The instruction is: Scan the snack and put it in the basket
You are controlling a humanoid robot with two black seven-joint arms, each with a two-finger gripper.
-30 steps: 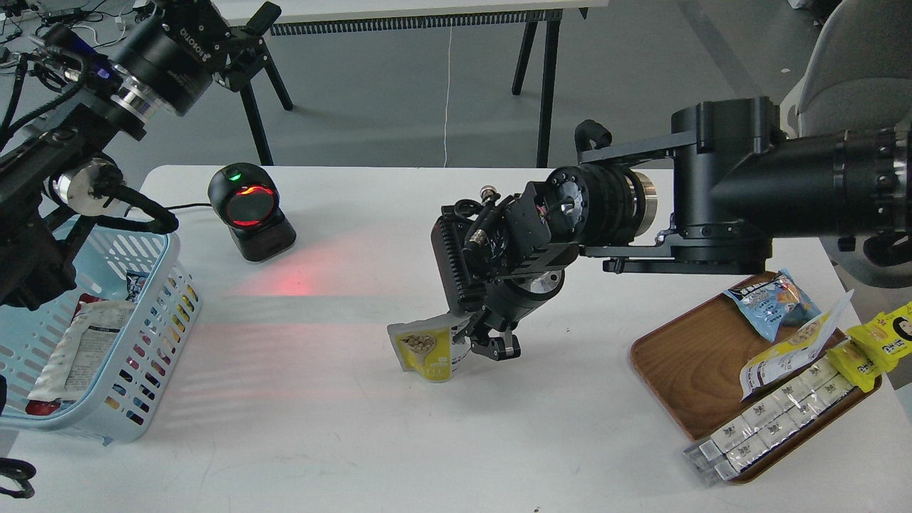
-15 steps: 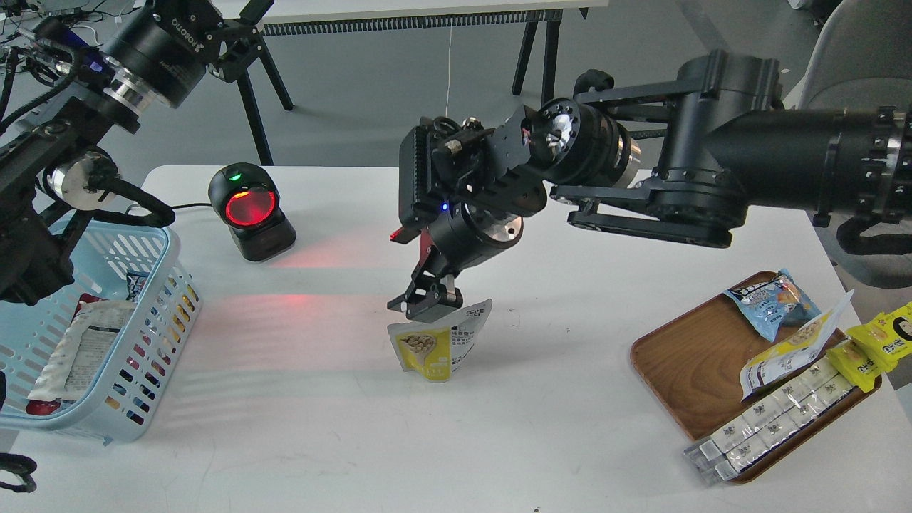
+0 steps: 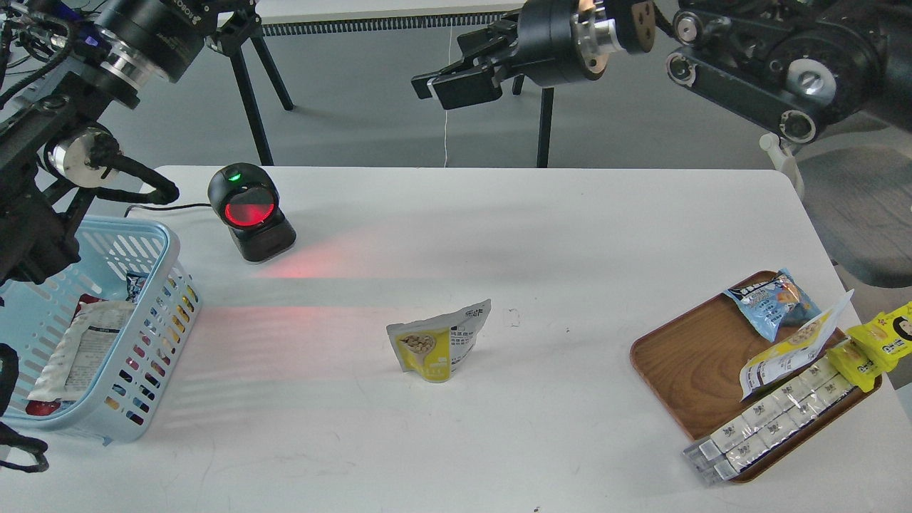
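The snack [image 3: 438,343], a small stand-up pouch with a yellow front picturing nuts, stands by itself at the middle of the white table, touched by nothing. The light blue basket [image 3: 169,246] stands at the table's left edge with several packs inside. My right gripper [image 3: 456,82] is raised high above the table's far edge, well away from the snack; its fingers cannot be told apart. My left arm hangs above the basket, and its gripper [image 3: 231,25] is dark and partly cut off at the top left.
A black barcode scanner [image 3: 249,211] with a glowing red window stands at the back left and casts red light on the table. A wooden tray [image 3: 677,356] at the right holds a blue snack bag [image 3: 773,303], a white-and-yellow pouch [image 3: 791,353], yellow packs and white boxes.
My right gripper has let go of the snack and risen up and back, from just above the pouch to high over the far edge. The snack stays standing where it was.
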